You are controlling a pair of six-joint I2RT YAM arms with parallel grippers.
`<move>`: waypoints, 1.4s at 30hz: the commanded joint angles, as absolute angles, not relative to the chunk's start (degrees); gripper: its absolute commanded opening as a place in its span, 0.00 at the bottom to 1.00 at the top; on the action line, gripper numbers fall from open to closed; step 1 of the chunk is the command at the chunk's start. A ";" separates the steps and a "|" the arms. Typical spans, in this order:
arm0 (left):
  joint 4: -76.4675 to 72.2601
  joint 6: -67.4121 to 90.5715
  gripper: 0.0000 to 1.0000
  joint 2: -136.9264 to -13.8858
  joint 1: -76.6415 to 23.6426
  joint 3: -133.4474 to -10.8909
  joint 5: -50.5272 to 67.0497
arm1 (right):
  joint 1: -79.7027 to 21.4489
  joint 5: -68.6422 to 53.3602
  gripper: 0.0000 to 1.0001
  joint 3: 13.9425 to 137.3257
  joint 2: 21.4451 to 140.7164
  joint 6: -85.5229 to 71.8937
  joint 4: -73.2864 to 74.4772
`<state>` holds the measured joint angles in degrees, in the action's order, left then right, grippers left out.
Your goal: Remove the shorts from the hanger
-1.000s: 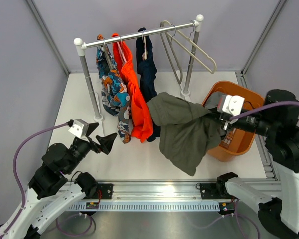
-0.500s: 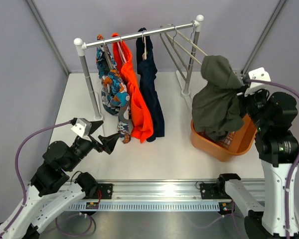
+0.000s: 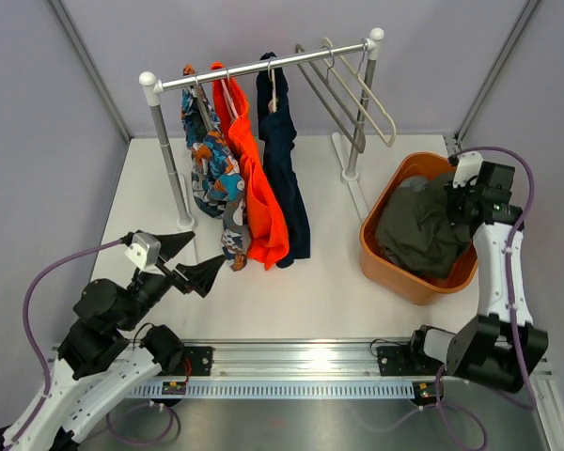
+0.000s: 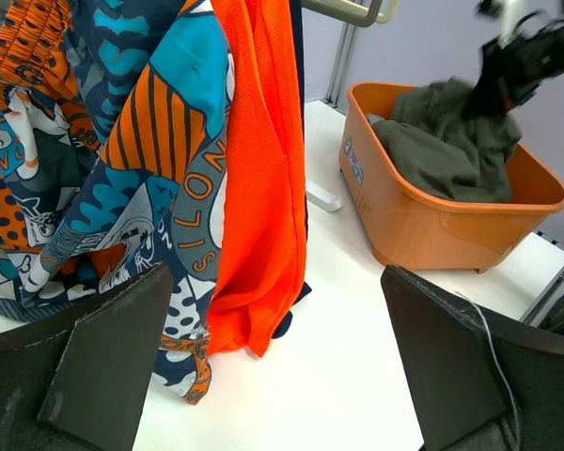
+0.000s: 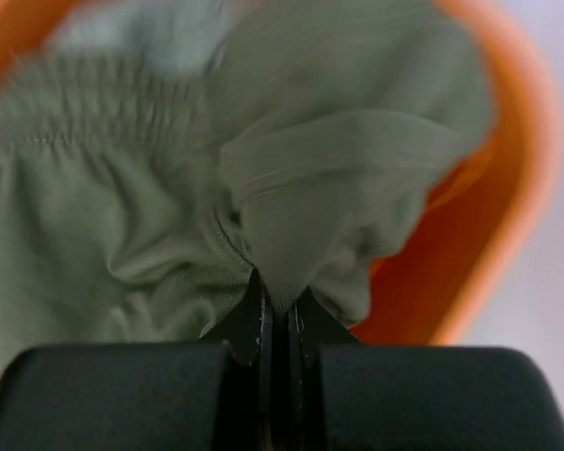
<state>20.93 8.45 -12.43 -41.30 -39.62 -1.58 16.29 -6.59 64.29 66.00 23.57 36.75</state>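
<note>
Since the earlier frame, the olive-green shorts [image 3: 418, 235] have come down from mid-air into the orange basket [image 3: 399, 280], and the right arm has folded back over it. At the left we see the left gripper [image 3: 195, 260] spread wide and holding nothing, above the bench [image 3: 310, 301] and facing the clothes on the rail [image 3: 263, 66]. Nearest it hangs a patterned pair [image 3: 207, 160] on which we read the letters "SILON". Next come the bright orange pair [image 3: 258, 202] and the navy pair [image 3: 280, 141], then bare hangers [image 3: 357, 85]. A small blue label [image 4: 354, 162] on the basket's side is too small for us to read. At the right, the right gripper [image 5: 274, 305] is pinched tight on a fold of the olive-green shorts, which lie bunched inside the basket.
</note>
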 commanded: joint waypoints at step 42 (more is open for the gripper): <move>13.27 11.86 0.99 -23.73 -41.57 -40.96 1.50 | -9.48 -41.50 1.00 109.77 78.48 28.92 63.11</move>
